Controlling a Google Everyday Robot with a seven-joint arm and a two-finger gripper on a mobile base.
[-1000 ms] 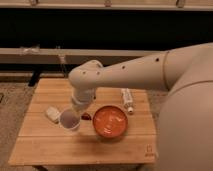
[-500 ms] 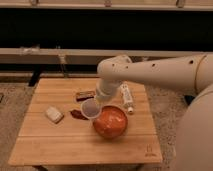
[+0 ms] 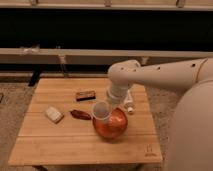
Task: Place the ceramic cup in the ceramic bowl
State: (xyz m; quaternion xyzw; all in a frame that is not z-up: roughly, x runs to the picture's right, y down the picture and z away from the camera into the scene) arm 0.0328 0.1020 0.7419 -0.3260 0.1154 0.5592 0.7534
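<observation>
The ceramic cup [image 3: 101,111], small, white and handleless, hangs tilted over the left rim of the ceramic bowl [image 3: 112,127]. The bowl is orange-red, glossy and shallow, and it sits on the wooden table [image 3: 75,145] right of centre. My gripper [image 3: 107,103] reaches down from the white arm on the right and is opening at the cup's far rim, just above the bowl. The cup covers part of the bowl's left edge.
A flat white block [image 3: 54,114] lies at the table's left. A dark red packet [image 3: 80,114] lies just left of the bowl. A brown bar [image 3: 86,95] lies behind it. A small white bottle [image 3: 129,102] lies right of the gripper. A bench runs behind the table.
The gripper has lifted the cup from the table's left-centre and carried it right, so it now hangs over the bowl's left rim. The arm has swung right with it.
</observation>
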